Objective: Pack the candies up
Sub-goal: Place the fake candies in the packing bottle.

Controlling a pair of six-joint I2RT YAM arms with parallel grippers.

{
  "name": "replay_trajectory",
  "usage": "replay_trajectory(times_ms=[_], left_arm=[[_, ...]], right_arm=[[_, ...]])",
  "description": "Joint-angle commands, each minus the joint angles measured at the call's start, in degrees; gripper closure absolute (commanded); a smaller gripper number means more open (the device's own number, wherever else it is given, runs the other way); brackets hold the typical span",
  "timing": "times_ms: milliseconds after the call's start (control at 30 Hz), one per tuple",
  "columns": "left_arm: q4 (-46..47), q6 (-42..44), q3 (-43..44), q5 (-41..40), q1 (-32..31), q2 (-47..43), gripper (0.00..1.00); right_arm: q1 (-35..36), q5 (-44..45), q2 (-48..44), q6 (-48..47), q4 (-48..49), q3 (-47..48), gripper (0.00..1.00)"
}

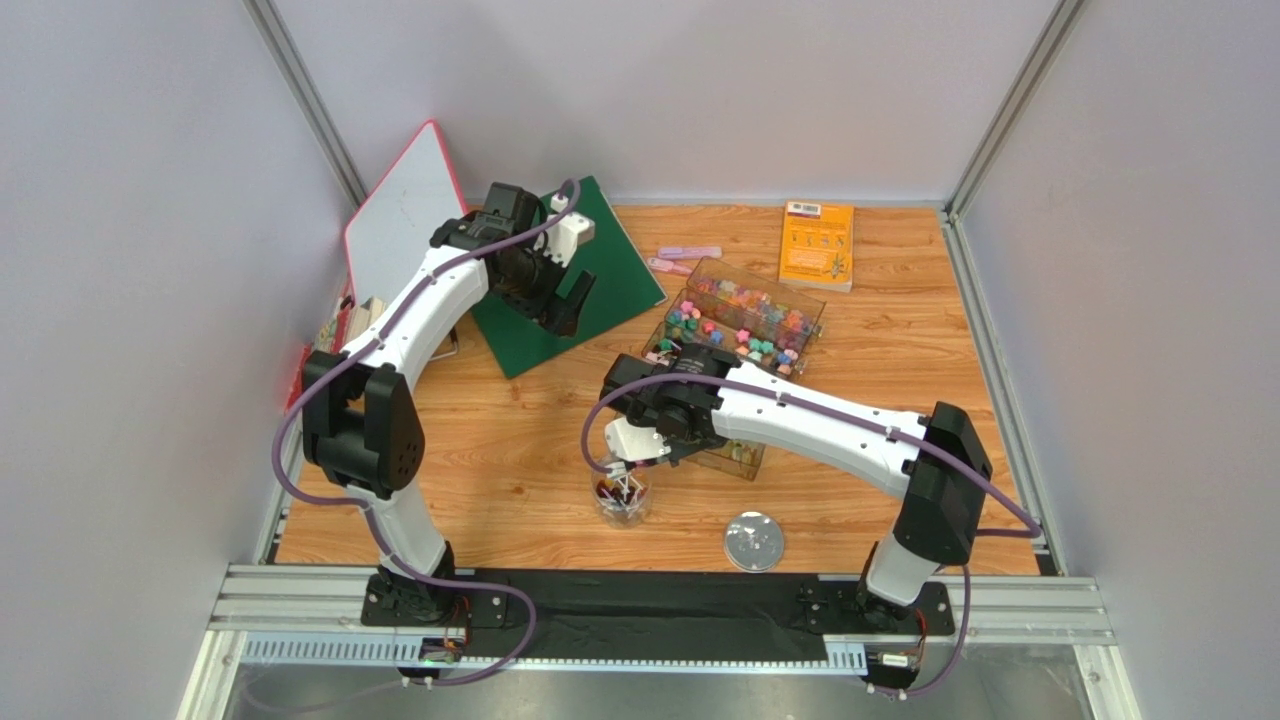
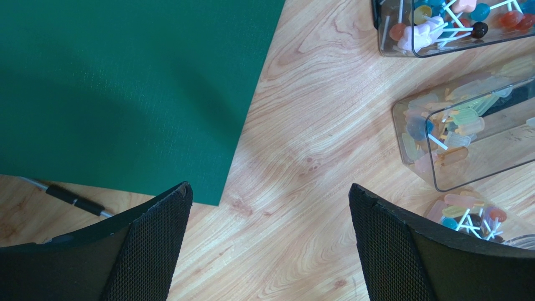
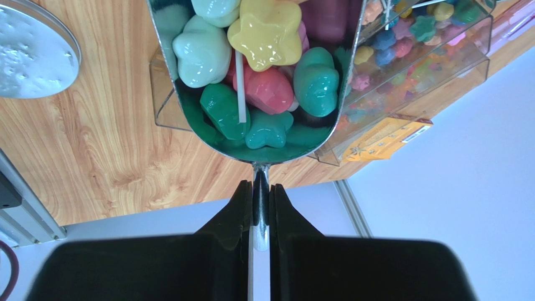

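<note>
Your right gripper [image 3: 260, 207] clamps the thin handle of the shiny metal scoop [image 3: 276, 153] so its star-shaped multicoloured candies [image 3: 267, 31] ride unspilled near the small clear jar [image 1: 621, 498], while your left gripper [image 2: 269, 191] hangs wide open, out of the way.

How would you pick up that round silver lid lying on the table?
Probably by its rim, from straight above. The round silver lid lies flat on the wooden table, so only its opposite edges offer anything to pinch.
</note>
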Motion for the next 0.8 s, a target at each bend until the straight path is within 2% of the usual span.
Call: replay_trajectory(times_ms=[0,767], left_arm=[[1.1,-1.5,0.8,0.7,0.1,-2.1,0.00],[1.9,-2.5,-0.4,1.8,0.1,-3.9,0.00]], right_arm=[[1.6,4.8,0.2,-1.4,-3.5,3.4,1.00],[7.4,12.1,1.8,2.5,-10.1,4.7,1.00]])
